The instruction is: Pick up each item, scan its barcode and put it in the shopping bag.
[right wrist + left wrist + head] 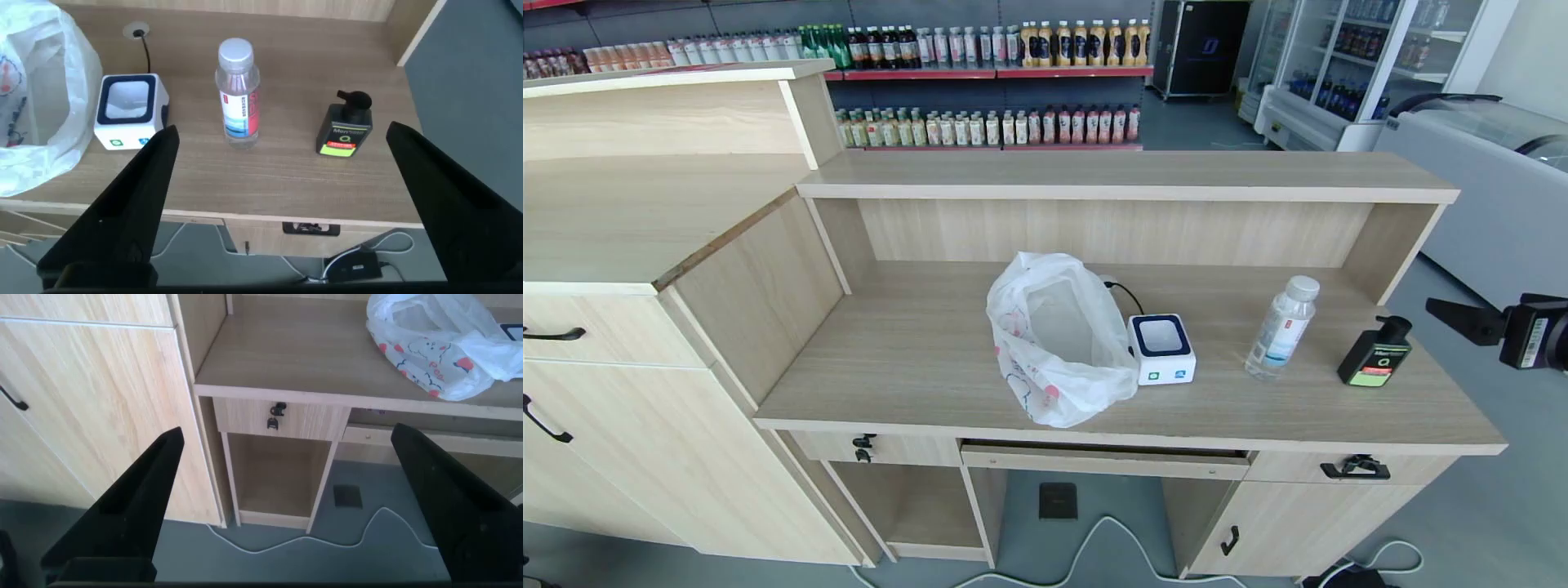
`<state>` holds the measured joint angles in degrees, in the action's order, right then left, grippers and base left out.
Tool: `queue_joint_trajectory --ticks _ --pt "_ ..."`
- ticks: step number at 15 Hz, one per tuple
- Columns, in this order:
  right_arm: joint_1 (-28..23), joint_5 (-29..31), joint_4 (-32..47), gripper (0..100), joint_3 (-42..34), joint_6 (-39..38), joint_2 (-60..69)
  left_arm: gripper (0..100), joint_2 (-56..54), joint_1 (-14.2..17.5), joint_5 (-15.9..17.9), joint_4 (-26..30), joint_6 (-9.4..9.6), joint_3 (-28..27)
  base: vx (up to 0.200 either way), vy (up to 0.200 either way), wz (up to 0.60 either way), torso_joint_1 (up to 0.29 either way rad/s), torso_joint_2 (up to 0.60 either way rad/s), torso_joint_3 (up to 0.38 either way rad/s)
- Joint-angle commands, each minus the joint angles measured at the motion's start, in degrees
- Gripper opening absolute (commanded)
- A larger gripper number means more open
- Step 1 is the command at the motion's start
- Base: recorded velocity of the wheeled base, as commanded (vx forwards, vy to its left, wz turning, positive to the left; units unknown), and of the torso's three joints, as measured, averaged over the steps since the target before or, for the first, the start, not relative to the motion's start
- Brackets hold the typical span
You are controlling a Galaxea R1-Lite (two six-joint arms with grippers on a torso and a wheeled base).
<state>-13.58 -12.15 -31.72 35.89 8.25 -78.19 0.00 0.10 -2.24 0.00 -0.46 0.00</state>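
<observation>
On the wooden counter a white plastic shopping bag stands open beside a small white barcode scanner. Right of the scanner stands a clear water bottle, then a black pump bottle with a green label. My right gripper hovers off the counter's right end, open and holding nothing. Its wrist view shows the water bottle, pump bottle, scanner and bag beyond the gripper. My left gripper hovers open and high, before the counter's left front, with the bag beyond it.
A raised shelf overhangs the counter's back, and side panels close both ends. A taller cabinet stands at the left. Drawers with black handles and a lock sit under the counter. Cables lie on the floor.
</observation>
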Motion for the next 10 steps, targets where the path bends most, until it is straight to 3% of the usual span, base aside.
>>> queue_joint_trajectory --ticks 1,4,10 --pt "-2.06 -0.24 -0.89 100 -2.23 0.18 -5.13 100 0.00 -0.01 -0.04 0.00 0.02 0.00 0.000 0.000 0.00 0.000 0.00 0.000" --pt "-7.95 -6.04 -5.37 100 -3.63 5.90 -10.75 100 0.00 -0.01 -0.04 0.00 0.02 0.00 0.000 0.000 0.00 0.000 0.00 0.000" --pt "-9.45 -9.20 -17.06 100 -0.64 7.57 -25.87 100 0.00 -0.01 -0.04 0.00 0.02 0.00 0.000 0.000 0.00 0.000 0.00 0.000"
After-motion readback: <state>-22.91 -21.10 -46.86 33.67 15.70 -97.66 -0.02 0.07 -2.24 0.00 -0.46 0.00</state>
